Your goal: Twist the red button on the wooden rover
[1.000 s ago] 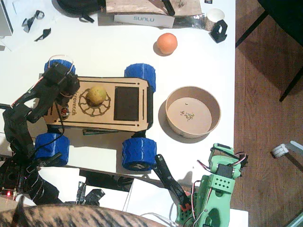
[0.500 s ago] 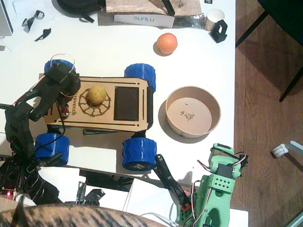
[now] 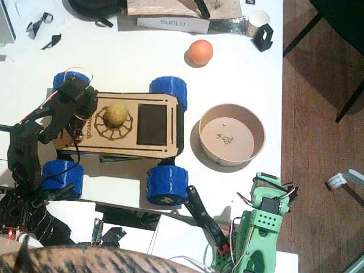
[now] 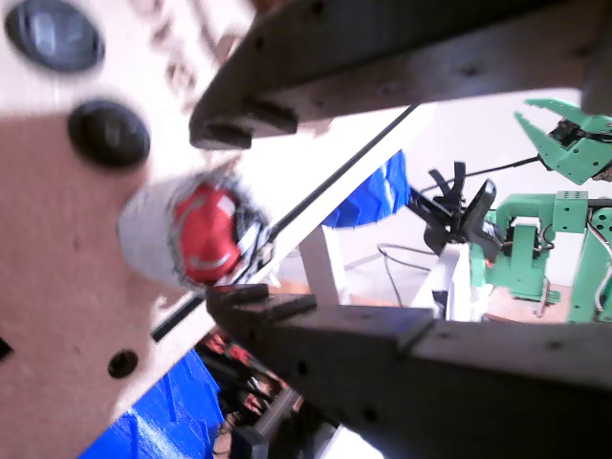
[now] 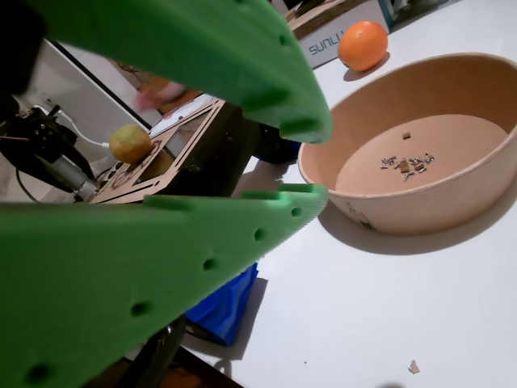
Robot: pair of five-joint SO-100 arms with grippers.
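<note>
Two arms share the white worktop (image 3: pixel 131 62), and only the black left one is at the wooden rover (image 3: pixel 128 124). The left pincer (image 4: pixel 225 215) hangs over the rover's lettered end, on the side away from the tan bowl (image 3: pixel 232 134). In a wrist view its two dark fingers (image 4: pixel 287 316) stand apart with the red button (image 4: pixel 206 232) between them; the picture is blurred, so whether either finger touches the button cannot be told. The red button sits in its silvery ring near the deck's edge, just beside two small black buttons (image 4: pixel 108 134). From the fixed view the button is hidden under the left pincer (image 3: pixel 77 108).

On the rover's deck a yellowish pear-like fruit (image 3: pixel 116 114) rests in the cut-out gear ring, between the pincer and the black square panel (image 3: pixel 152 124). Four blue ribbed wheels (image 3: pixel 167 185) sit at the rover's corners.

The green right arm (image 3: pixel 259 227) rests at the worktop's near edge, well apart from the rover, below the bowl. The right pincer (image 5: pixel 303 158) shows a narrow gap between its green fingers (image 5: pixel 242 234), holding nothing. An orange ball (image 3: pixel 200 52) lies beyond the bowl, and small scraps lie inside the bowl.
</note>
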